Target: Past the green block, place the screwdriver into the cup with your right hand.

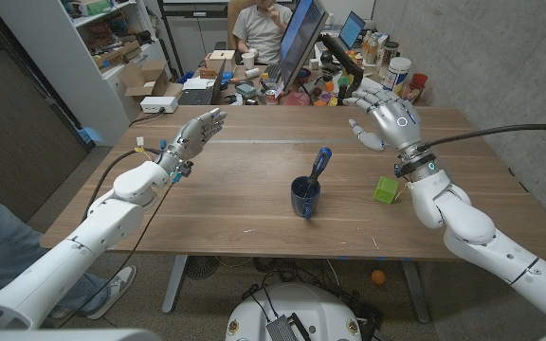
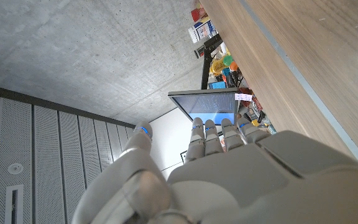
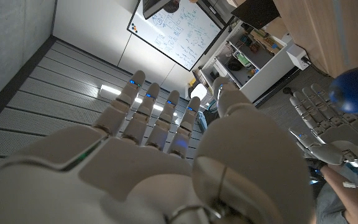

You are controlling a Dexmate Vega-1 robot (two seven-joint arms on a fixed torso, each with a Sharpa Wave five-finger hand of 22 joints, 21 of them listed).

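A dark blue cup (image 1: 304, 197) stands near the middle of the wooden table (image 1: 245, 189). A screwdriver (image 1: 318, 167) with a blue handle stands in it, leaning toward the back right. A green block (image 1: 385, 189) sits to the right of the cup. My right hand (image 1: 387, 117) is raised behind the block with its fingers spread and nothing in it. My left hand (image 1: 197, 134) is held up over the table's back left, fingers straight and empty. The right wrist view catches the screwdriver's blue handle (image 3: 353, 92) and my left hand (image 3: 325, 134) beyond my right hand (image 3: 166, 162).
A person (image 1: 265, 26) sits behind the table at a cluttered desk with monitors (image 1: 301, 38) and bottles. Cardboard boxes (image 1: 150, 80) stand at the back left. Another person's leg and shoe (image 1: 112, 284) show at the lower left, beside the table.
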